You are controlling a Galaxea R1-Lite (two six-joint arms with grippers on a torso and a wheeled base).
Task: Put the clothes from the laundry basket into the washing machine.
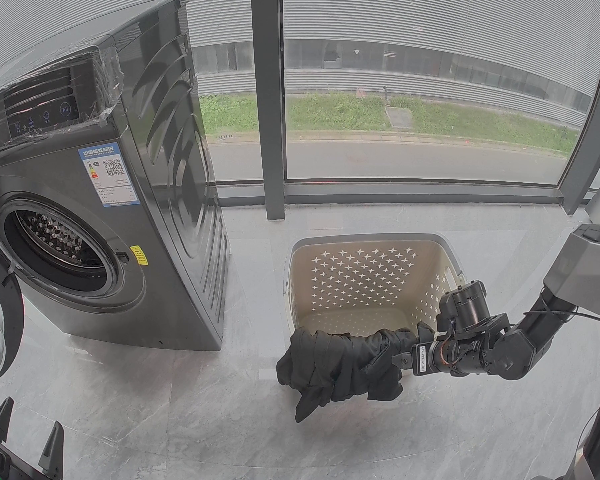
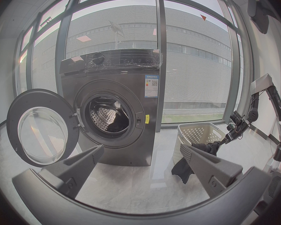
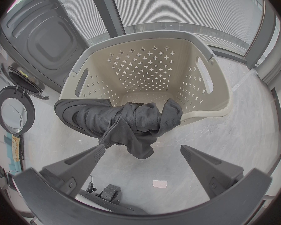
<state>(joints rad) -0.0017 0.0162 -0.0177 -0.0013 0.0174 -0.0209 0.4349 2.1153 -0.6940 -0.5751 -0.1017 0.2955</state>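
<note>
Right gripper [image 3: 141,148] is gaping wide beside the dark garment [image 1: 340,365] draping over the laundry basket [image 1: 373,237] rim; left gripper [image 2: 141,147] is gaping likewise.

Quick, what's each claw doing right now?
Left claw: open, empty.
Right claw: open, tips at the dark garment draped over the laundry basket rim.

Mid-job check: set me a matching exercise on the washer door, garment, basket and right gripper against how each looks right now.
Things:
1. door
2. garment
3. basket
4. right gripper

States:
A. jaws apart
B. swung wide open
C. draped over a rim
D. beige, with star-shaped holes

Pairs: 1-B, 2-C, 3-D, 4-A
</note>
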